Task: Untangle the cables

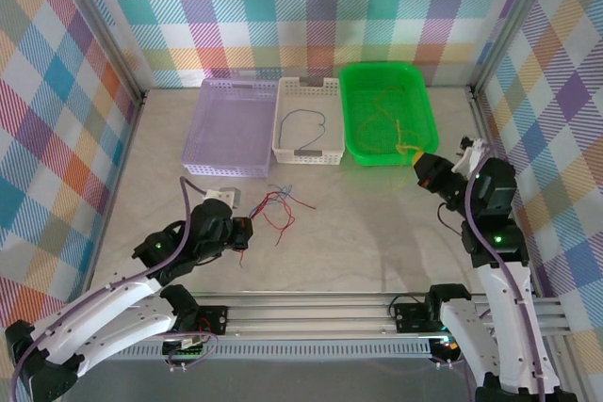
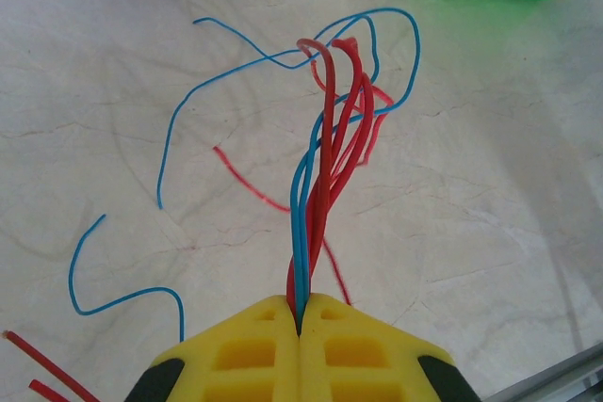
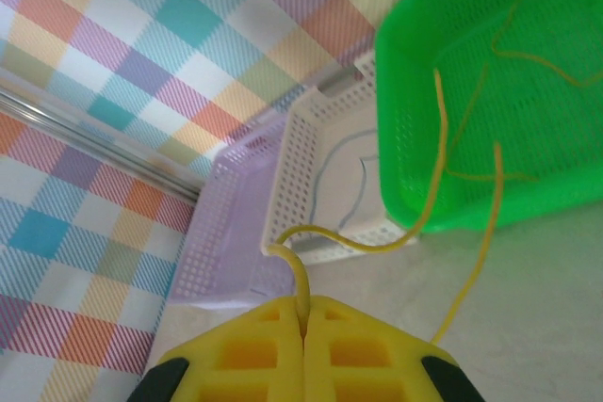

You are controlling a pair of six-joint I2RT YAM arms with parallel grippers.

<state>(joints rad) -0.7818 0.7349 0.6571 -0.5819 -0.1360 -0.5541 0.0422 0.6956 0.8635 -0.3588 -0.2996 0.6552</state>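
Observation:
A tangle of red and blue cables [image 1: 281,206] lies on the table in front of the baskets. My left gripper [image 1: 243,233] is shut on a bundle of these red and blue strands [image 2: 325,167], which rise from between its yellow fingers [image 2: 254,345]. My right gripper [image 1: 415,159] sits at the near right corner of the green basket [image 1: 429,115], shut on a yellow cable [image 3: 438,157] that loops over the basket's rim. More yellow and orange cables [image 1: 382,124] lie inside the green basket. A blue-grey cable [image 1: 306,124] lies in the white basket [image 1: 279,129].
A purple basket [image 1: 231,129] stands left of the white one, all three in a row at the back. Checked walls close in the table on three sides. An aluminium rail [image 1: 320,308] runs along the near edge.

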